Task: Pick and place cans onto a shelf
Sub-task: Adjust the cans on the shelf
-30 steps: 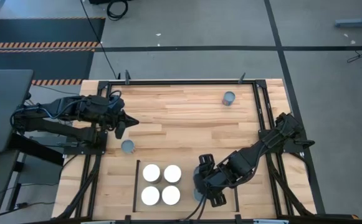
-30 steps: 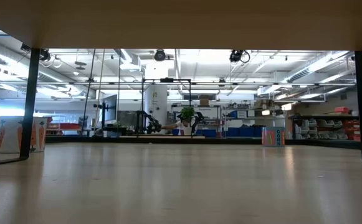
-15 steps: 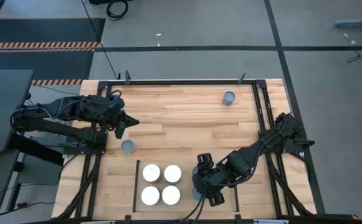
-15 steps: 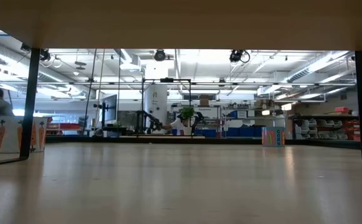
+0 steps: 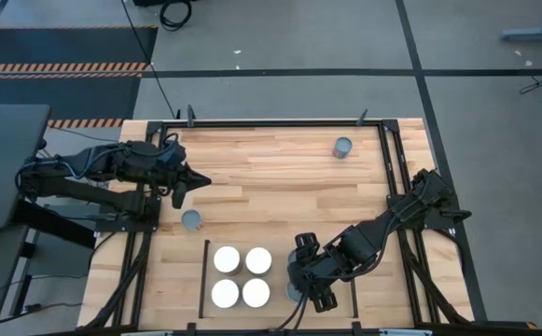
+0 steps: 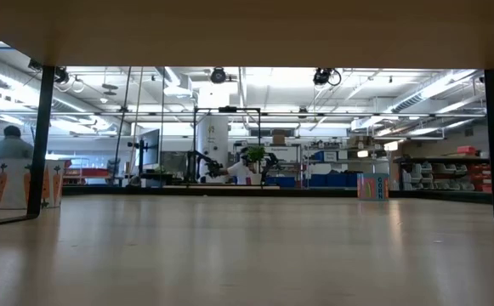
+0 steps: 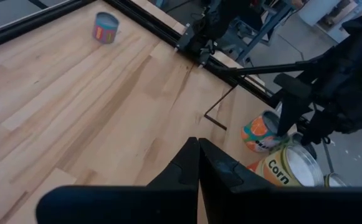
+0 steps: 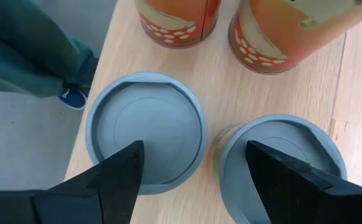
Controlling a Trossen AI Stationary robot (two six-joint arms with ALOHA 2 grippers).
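The right gripper [image 5: 300, 281] hangs with fingers spread over two grey-topped cans [image 8: 146, 132] on the shelf [image 5: 280, 257], grasping neither. Just beside them stand four white-topped cans [image 5: 242, 276] in a square, with orange printed sides. The shelf is smooth pale wood, black-railed, at the table's near edge. The left gripper [image 5: 191, 183], fingers pressed together, waits above the left edge, near another grey-topped can [image 5: 191, 220].

Two grey-topped cans [image 8: 146, 128] [image 8: 280, 158] stood side by side directly beneath the right gripper [image 8: 193, 168]; two more cans [image 8: 179, 22] [image 8: 280, 34] stood just beyond them.
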